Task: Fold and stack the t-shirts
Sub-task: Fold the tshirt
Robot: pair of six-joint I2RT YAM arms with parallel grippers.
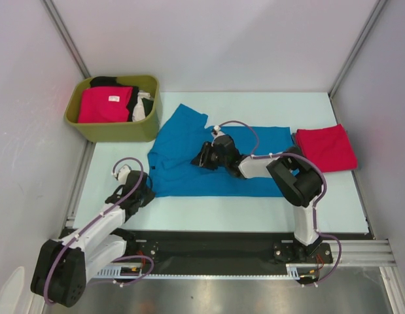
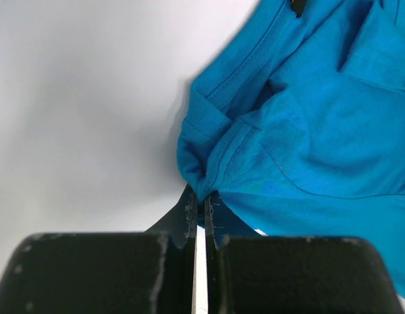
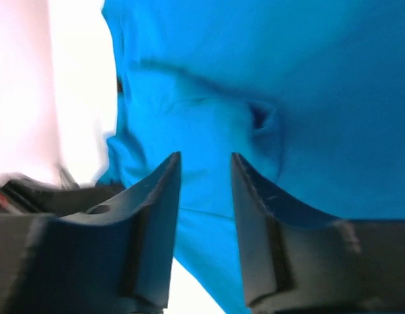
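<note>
Left gripper [image 2: 201, 197] is pinched tight on the near-left corner of the blue t-shirt [image 1: 182, 167], which is spread mid-table. Right gripper [image 3: 205, 163] sits over the shirt's middle, jaws apart, grabbing nothing. Folded red t-shirt [image 1: 325, 148] is off to the right, apart from the blue one.

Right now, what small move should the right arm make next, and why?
Probably shift the right gripper toward the left end of the blue t-shirt and pinch the cloth. Its jaws stand open over the shirt's middle, holding nothing, while the left gripper is shut on the near-left corner; a matching grip would let both arms fold.
</note>
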